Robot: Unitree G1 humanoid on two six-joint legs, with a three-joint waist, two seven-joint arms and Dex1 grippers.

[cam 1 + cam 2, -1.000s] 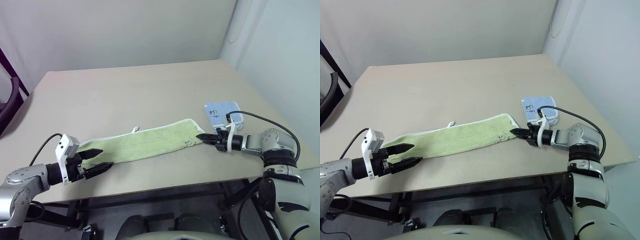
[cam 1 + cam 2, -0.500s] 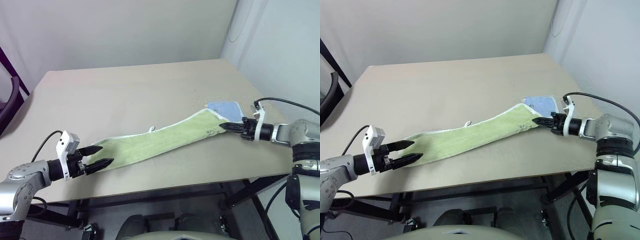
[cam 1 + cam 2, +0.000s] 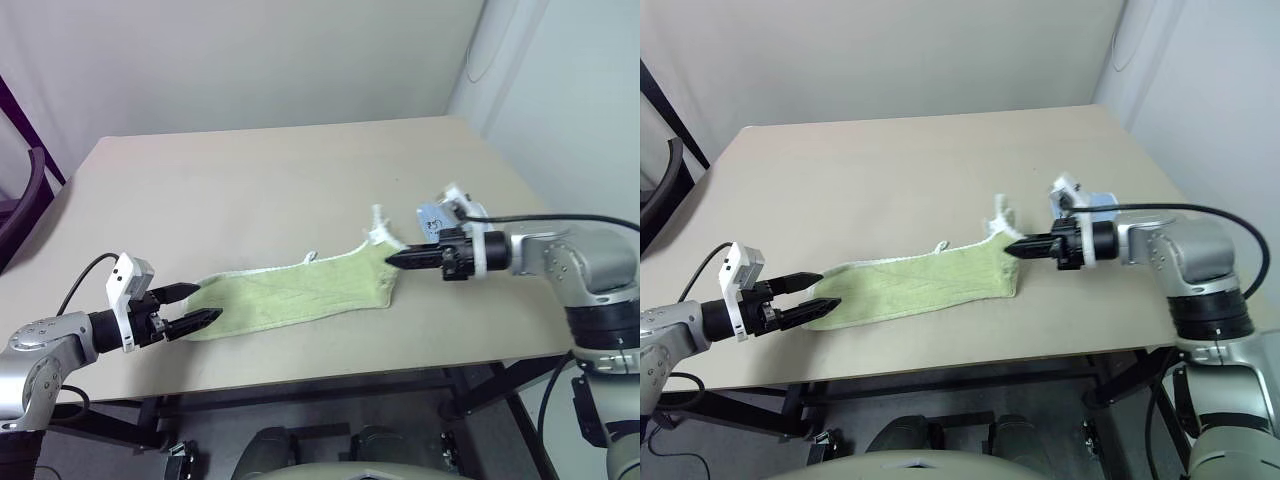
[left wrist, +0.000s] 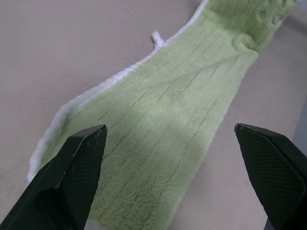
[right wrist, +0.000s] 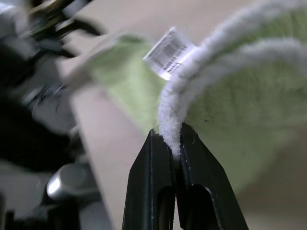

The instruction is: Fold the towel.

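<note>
While most of the towel lies flat along the worktop's near edge, its right end hangs lifted, and the right pincer is clamped on that white-edged corner! Wide apart, the left pincer sits at the towel's left end.

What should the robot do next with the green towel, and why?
Probably carry the pinched end on toward the left gripper. The right gripper has its jaws shut on the green towel's white-edged end, lifted off the table, while the other end lies flat between the left gripper's open jaws, so the fold is only begun.
</note>
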